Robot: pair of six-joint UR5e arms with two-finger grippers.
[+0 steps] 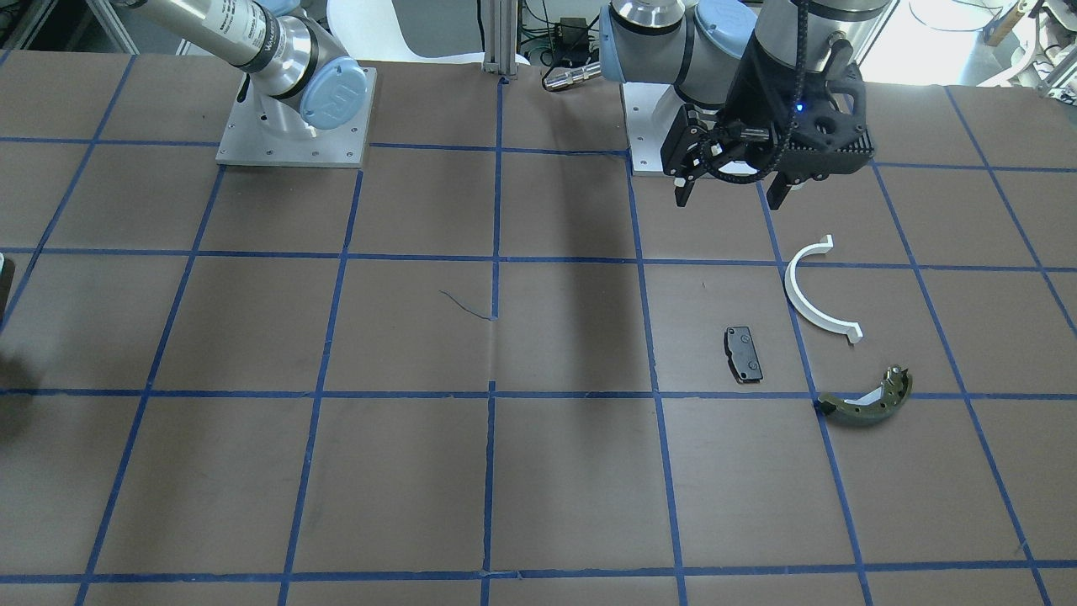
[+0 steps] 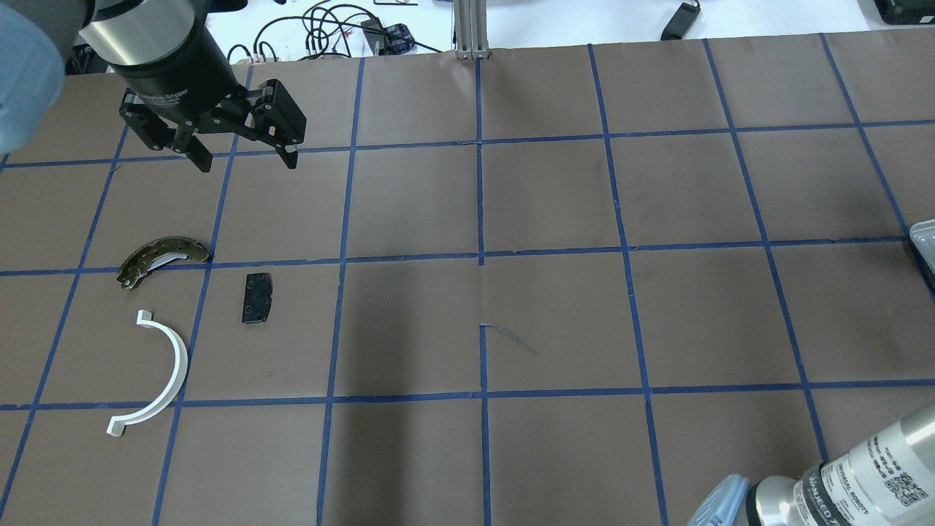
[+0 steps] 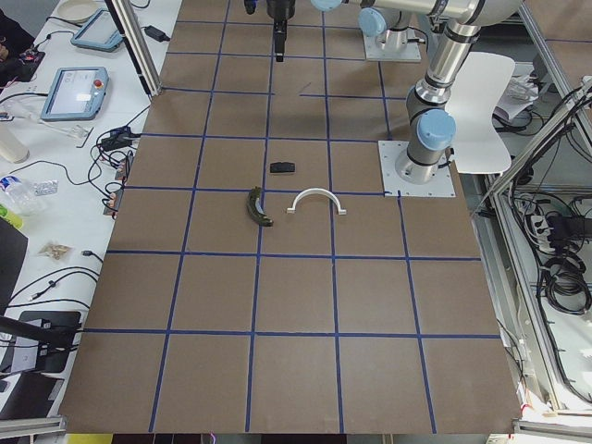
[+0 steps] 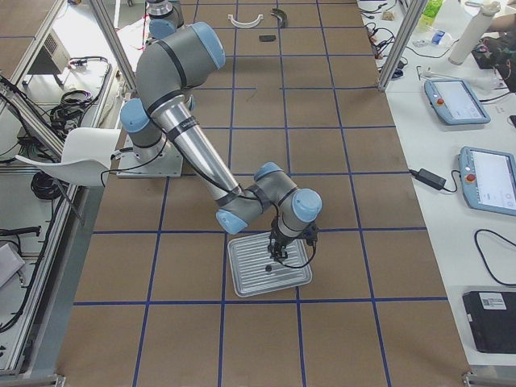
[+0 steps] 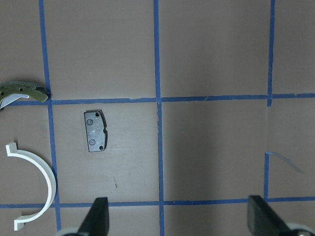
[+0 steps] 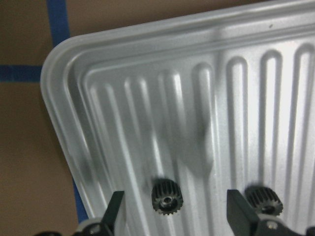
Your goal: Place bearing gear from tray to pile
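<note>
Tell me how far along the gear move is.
Nothing delivered yet: the pile has only the white half-ring, brake pad and brake shoe. In hand: the right gripper is open over the tray, straddling one gear, not gripping. Remaining: close, lift, carry it to the pile.

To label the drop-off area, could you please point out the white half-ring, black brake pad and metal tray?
white half-ring (image 2: pixel 180 361), overhead exterior view, mid-arc.
black brake pad (image 2: pixel 256 297), overhead exterior view, centre of face.
metal tray (image 6: pixel 61 66), right wrist-mounted view, corner rim.
</note>
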